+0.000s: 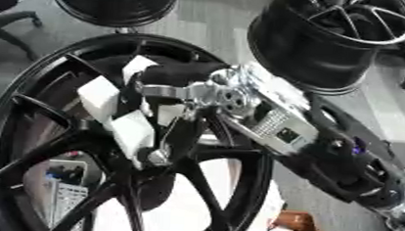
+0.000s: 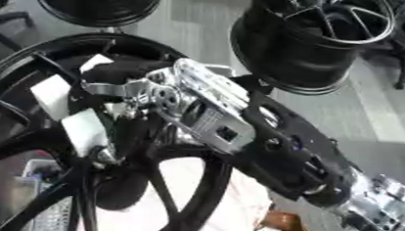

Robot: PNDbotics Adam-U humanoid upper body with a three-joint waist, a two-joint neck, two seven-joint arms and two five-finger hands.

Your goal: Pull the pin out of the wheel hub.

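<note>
Reaching from the right in the left eye view, the right hand (image 1: 134,107) lay over the wheel hub (image 1: 157,157), fingers curled toward its centre; the pin itself was hidden. In the right eye view nothing more showed. A straight pull along the hub's axis seemed best.

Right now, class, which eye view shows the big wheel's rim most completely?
The left eye view: the big wheel shows its rim curving down the left side. The right eye view crops that left rim off, showing mainly spokes and the right hand.
</note>
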